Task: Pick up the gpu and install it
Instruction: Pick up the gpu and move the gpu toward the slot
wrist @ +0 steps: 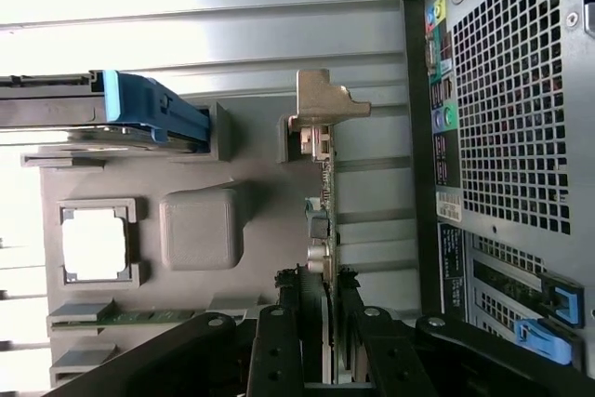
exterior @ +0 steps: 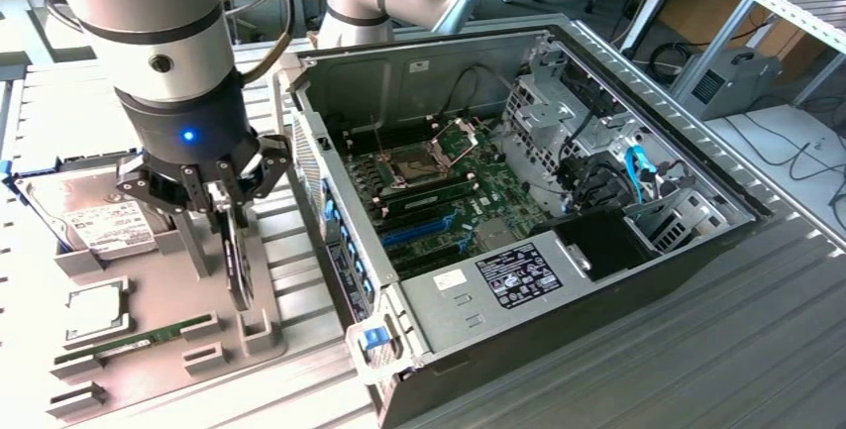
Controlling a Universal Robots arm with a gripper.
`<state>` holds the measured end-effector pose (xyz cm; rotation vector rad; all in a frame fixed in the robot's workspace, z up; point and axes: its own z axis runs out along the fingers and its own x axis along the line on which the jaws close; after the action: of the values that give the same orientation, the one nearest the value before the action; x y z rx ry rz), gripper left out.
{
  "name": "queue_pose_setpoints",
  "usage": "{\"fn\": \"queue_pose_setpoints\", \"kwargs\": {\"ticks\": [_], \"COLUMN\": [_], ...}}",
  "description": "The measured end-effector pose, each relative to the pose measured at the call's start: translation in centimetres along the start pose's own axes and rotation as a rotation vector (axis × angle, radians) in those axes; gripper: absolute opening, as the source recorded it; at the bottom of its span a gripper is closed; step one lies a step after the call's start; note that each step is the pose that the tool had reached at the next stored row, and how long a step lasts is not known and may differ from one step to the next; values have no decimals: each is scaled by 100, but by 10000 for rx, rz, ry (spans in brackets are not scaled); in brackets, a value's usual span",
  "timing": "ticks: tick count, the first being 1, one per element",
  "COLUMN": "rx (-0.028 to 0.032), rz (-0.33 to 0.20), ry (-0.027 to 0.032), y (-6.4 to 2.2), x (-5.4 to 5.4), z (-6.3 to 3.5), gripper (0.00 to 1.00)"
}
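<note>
1. Black jaws are closed against both flat faces of the graphics card, one finger on each side of its upper edge.
2. Seen edge-on, the graphics card stands upright as a thin dark slab under the arm, with its lower edge lifted clear of the gray tray.
3. One end of the card carries a metal bracket, which hangs above a small gray post of the tray.
4. Beside the card, on the tray, a silver hard drive with a white label stands on edge, with a blue plastic rail along its end.
5. Farther along the tray, a square processor chip rests in its frame, and a slim green memory stick lies past it.
6. On the exterior view's right of the tray, an open computer case lies on its side on the ribbed metal tabletop, showing its motherboard with blue slots.
</note>
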<state>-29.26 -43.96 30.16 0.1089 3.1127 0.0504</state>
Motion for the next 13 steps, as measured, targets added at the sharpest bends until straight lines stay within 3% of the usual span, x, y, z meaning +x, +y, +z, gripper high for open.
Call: {"fn": "queue_pose_setpoints", "kwargs": {"ticks": [1,4,8,10,13], "rx": [0,0,0,0,0], "rz": [0,0,0,0,0], "ry": [0,0,0,0,0], "y": [0,7,10,15,19], "x": [0,-5,-8,-11,-15], "z": [-7,-206,-306,-455,-585], "gripper": [27,27,27,27,27]}}
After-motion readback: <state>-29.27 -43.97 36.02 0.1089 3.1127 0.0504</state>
